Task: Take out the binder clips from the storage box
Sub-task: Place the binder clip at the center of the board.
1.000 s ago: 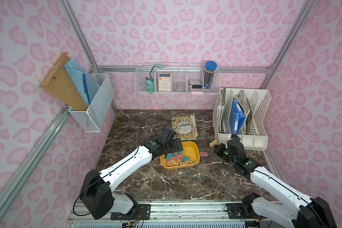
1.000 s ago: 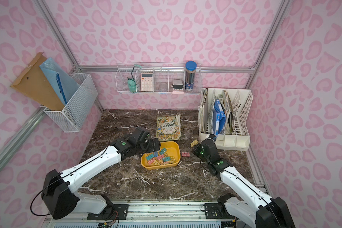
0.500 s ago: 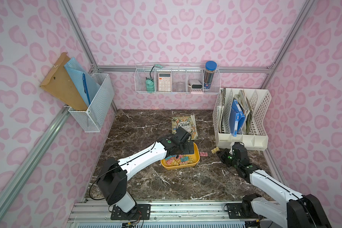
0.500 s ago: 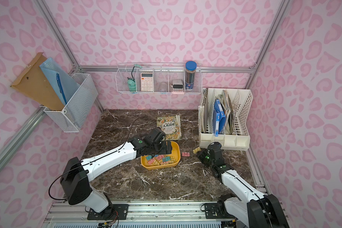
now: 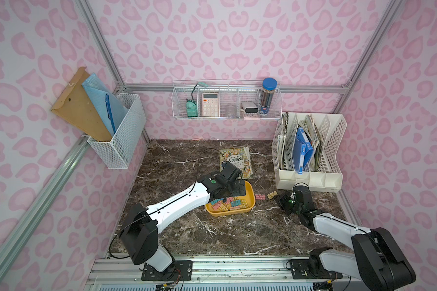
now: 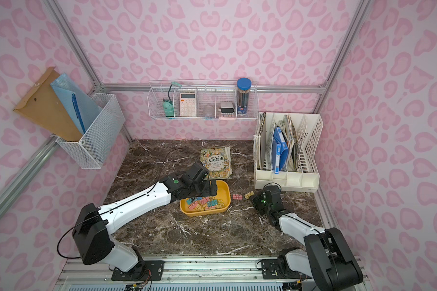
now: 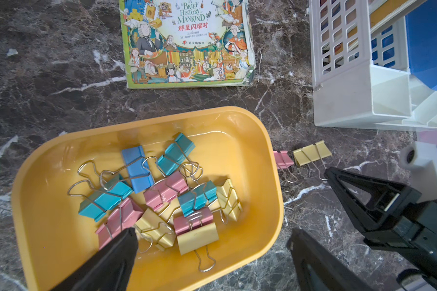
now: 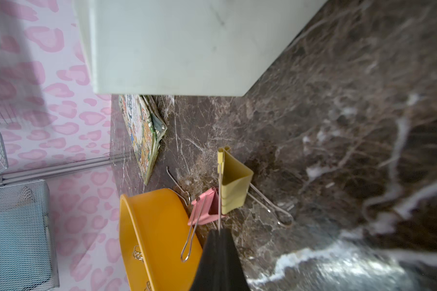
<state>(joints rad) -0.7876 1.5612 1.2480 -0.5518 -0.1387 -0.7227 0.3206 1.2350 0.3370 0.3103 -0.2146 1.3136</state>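
Currently the left tool (image 5: 238,188) hangs over the far part of the shallow yellow plastic storage box (image 5: 252,200). The box sits mid-way across the dark brown marble tabletop (image 5: 187,234), just on the near side of a colourful illustrated picture book (image 5: 235,160). The jaws stand wide apart and hold nothing. In the left wrist view one black finger (image 7: 119,254) shows in front of the pile, and whether it touches a clip cannot be told. About ten small pastel metal binder clips (image 7: 165,192) in pink, teal, blue and yellow lie heaped in the box with their wire loop handles tangled together. In both top views the heap sits toward the box's near side.

Two clips lie out on the tabletop to the right of the box. A pink clip (image 5: 259,196) lies just beside the box's right wall, with a yellow clip (image 5: 272,194) just to its right. Both are near the front of the white slotted plastic file organizer (image 5: 310,176).

The right tool (image 5: 281,199) sits low at the yellow clip's right side with its jaws closed. In the right wrist view one thin wire handle of the yellow clip (image 8: 235,186) stands up and runs straight into the closed right tool (image 8: 218,235), pinched there. The clip's other handle lies flat on the tabletop.
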